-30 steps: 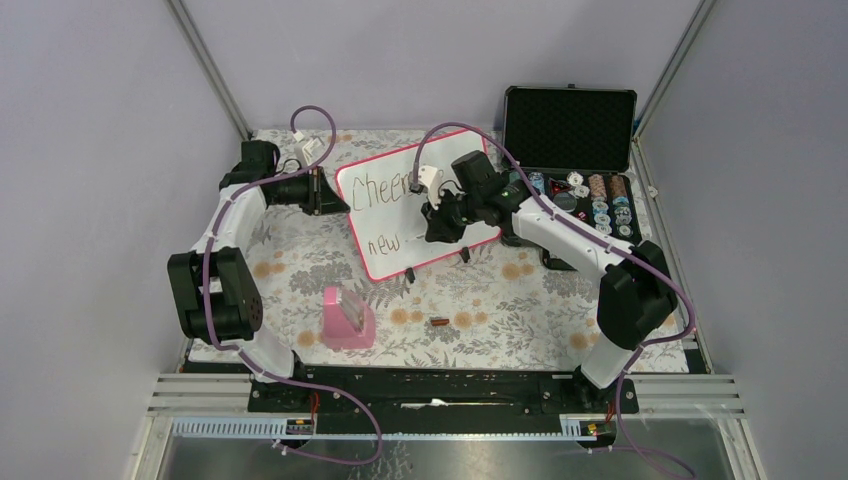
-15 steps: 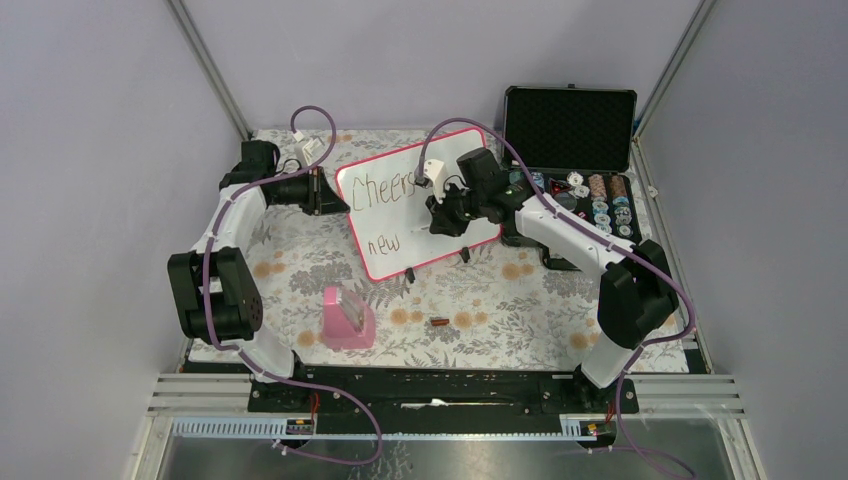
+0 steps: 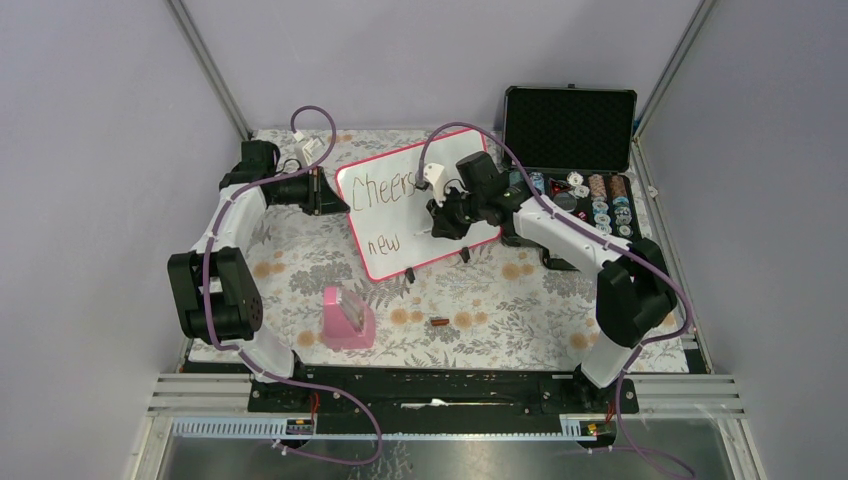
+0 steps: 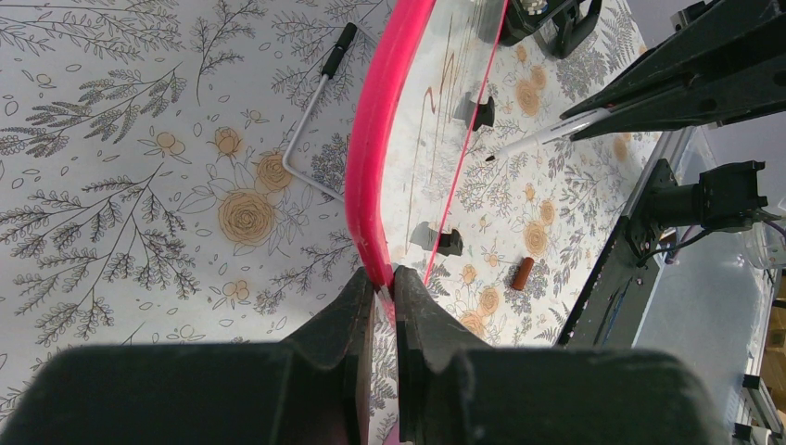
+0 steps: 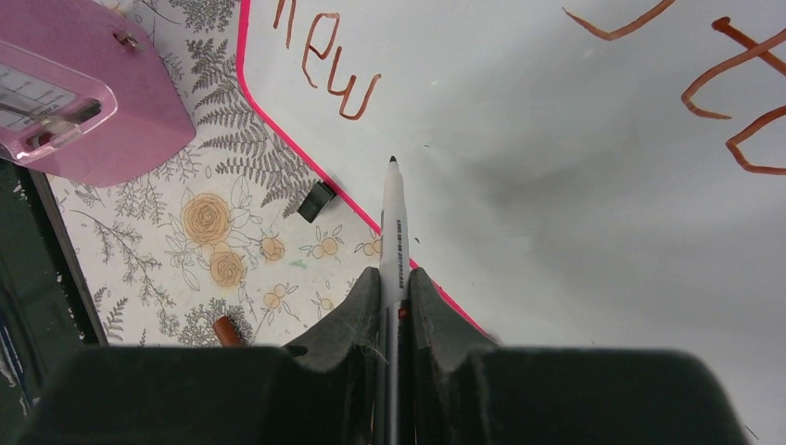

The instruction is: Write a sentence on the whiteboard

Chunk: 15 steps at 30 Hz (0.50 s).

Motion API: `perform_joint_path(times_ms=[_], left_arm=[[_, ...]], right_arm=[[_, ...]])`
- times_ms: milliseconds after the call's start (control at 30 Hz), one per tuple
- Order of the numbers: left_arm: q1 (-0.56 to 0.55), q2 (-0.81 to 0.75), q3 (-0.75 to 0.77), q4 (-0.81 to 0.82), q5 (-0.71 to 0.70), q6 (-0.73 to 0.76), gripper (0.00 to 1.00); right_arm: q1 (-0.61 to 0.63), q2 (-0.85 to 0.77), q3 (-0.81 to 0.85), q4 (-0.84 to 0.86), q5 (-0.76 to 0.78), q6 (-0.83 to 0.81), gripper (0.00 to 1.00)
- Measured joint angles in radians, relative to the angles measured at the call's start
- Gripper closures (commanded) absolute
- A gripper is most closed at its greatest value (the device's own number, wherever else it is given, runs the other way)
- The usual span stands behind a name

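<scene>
Open table (image 3: 520, 300) runs across the lower middle of the top view, broken only by a pink box (image 3: 347, 317) and a small brown cap (image 3: 438, 322). The whiteboard (image 3: 390, 215) fills the centre, and an open black case (image 3: 570, 130) blocks the upper right.

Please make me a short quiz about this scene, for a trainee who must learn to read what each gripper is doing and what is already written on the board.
1. True or false: the left gripper is shut on the pink frame of the whiteboard.
2. What does the right gripper hold? A: a sponge. B: a marker. C: a cloth.
3. Fill in: the second line of the sentence so far reads "___".
Key: 1 true; 2 B; 3 new.
</scene>
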Motion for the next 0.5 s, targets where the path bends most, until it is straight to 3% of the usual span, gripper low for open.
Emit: perform_joint_path(times_ms=[500], left_arm=[[-0.001, 0.000, 0.000, 0.000, -0.002, 0.000, 1.00]], right_arm=[[-0.002, 0.038, -0.003, 0.021, 0.070, 0.006, 1.00]])
